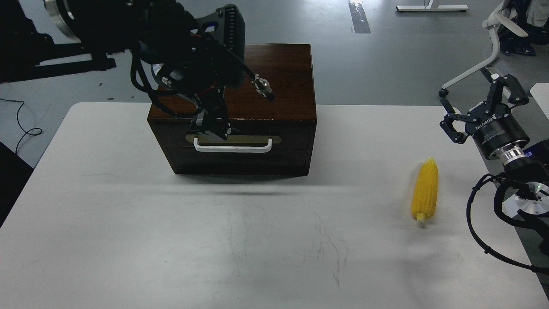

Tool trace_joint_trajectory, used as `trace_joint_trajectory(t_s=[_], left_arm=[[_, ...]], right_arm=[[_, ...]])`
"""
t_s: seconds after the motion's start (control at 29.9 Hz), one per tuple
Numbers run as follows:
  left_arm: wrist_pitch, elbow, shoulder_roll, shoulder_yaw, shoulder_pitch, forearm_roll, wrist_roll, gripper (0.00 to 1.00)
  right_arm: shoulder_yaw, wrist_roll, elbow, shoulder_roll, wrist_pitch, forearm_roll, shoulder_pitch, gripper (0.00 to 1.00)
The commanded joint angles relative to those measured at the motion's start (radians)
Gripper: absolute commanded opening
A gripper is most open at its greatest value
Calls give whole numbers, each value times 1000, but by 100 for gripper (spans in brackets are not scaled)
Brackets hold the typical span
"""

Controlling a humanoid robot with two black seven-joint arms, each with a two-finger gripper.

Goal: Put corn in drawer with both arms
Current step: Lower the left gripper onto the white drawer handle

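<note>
On the white table (128, 223), one corn (424, 189), one shut drawer (233, 136), my left gripper (211, 128) by its handle (233, 148), fingers unclear, my right gripper (480, 105) wide open, empty.

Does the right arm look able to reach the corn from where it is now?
Probably yes. The right gripper hangs open just beyond the corn, which lies alone on the white table with nothing between them.

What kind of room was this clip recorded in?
Probably a lab or workshop, not a home: bare grey concrete floor, a wheeled white office chair off to the right, and a plain white table holding only a wooden box and corn.
</note>
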Motion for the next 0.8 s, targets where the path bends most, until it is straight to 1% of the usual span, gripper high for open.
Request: trace_joint_trajectory(t_s=[0.0,0.17,0.27,0.57,0.77], left_arm=[[0,-35,-39,45,-2,-3,0,98],[0,-32,-56,71,12,-8,0,98],[0,-22,-59,73,47,-20,0,98],[0,6,-77,73,89,-23,0,98],[0,96,-103,73,128,-23,0,98]], right_arm=[[2,1,0,0,0,0,0,100],[2,5,0,-6,0,0,0,100],[2,5,0,-6,0,0,0,100],[2,7,0,-6,0,0,-1,100],[2,7,0,-7,0,0,-1,100]])
